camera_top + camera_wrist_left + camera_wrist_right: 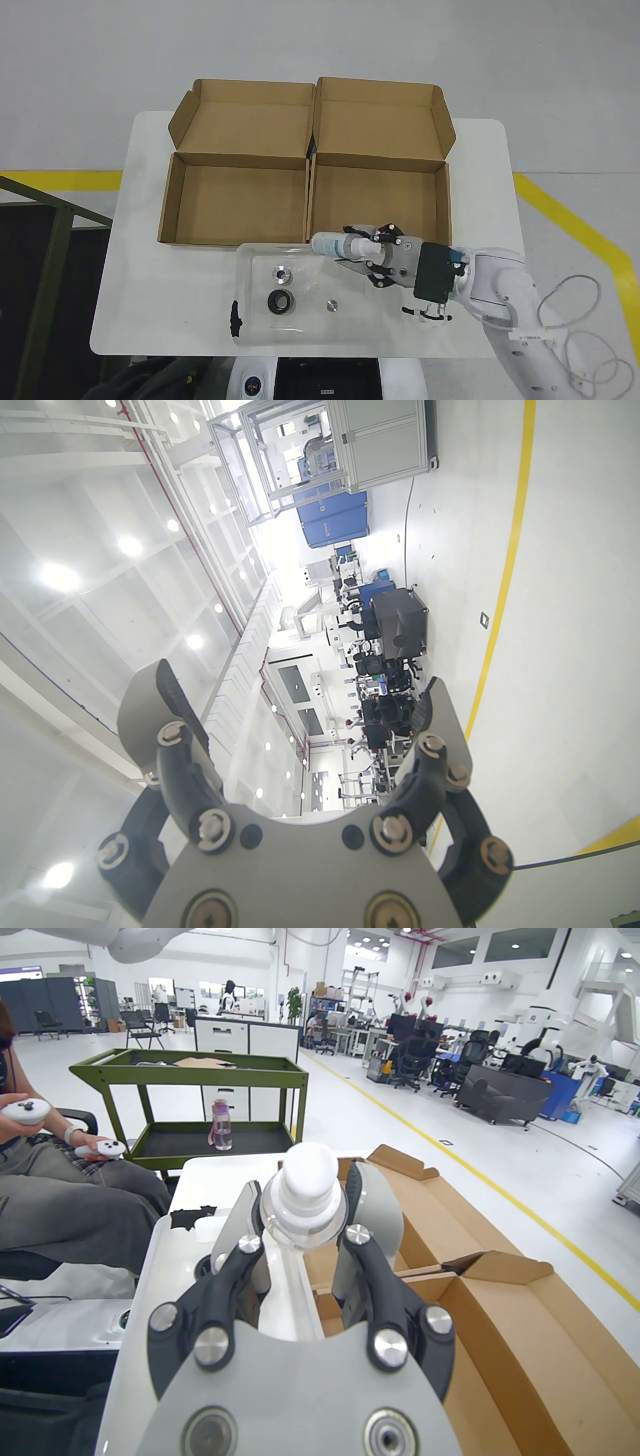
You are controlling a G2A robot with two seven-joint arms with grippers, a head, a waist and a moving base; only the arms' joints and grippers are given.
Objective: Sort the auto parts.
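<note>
My right gripper point(372, 254) is shut on a clear bottle with a white cap point(338, 244), held level well above the front wall of the right cardboard box point(376, 204). In the right wrist view the bottle point(304, 1208) sits between the two fingers, cap pointing back toward the palm. A clear tray point(310, 330) near the table's front edge holds a black ring point(280, 302), a silver round part point(282, 273) and a small silver piece point(332, 306). My left gripper point(300, 695) is open with nothing between its fingers, pointing up at the hall.
Two open cardboard boxes stand side by side, the left box point(236, 204) and the right one, flaps raised behind. A green cart point(195, 1093) stands beyond the table's end, and a seated person holds two controllers beside it.
</note>
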